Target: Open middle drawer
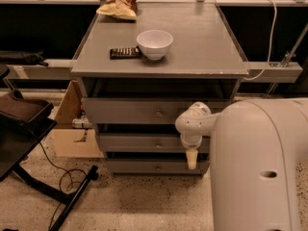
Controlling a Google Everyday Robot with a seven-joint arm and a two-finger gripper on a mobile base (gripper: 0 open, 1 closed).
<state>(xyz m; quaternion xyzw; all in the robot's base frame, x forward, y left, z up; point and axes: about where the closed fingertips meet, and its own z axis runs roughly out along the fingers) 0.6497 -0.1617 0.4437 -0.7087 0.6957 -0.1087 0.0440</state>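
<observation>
My arm is one of the biggest things here, a white rounded shell filling the frame from 3 to 6 o'clock. Its wrist reaches out toward 9 o'clock, in front of the cabinet's right side.

The grey cabinet stands at centre, its flat top running up to 12 o'clock. Three drawer fronts are stacked below the top, with dark gaps between them. The top drawer has the tallest front. The middle drawer sits under it, low and wide, just below frame centre. The lowest drawer is nearest the speckled floor.

At 8 o'clock a black stand leans over the floor. A cardboard box sits between it and the cabinet.

On the cabinet top a white bowl stands at 12 o'clock from centre. A dark flat object lies touching it at its 9 o'clock. A crumpled snack bag lies at the far edge.

My gripper hangs pointing down at 3 o'clock of the middle drawer's small round knob, well apart from it. Its pale tip overlaps the gap above the lowest drawer. I cannot tell whether it is open or closed.
</observation>
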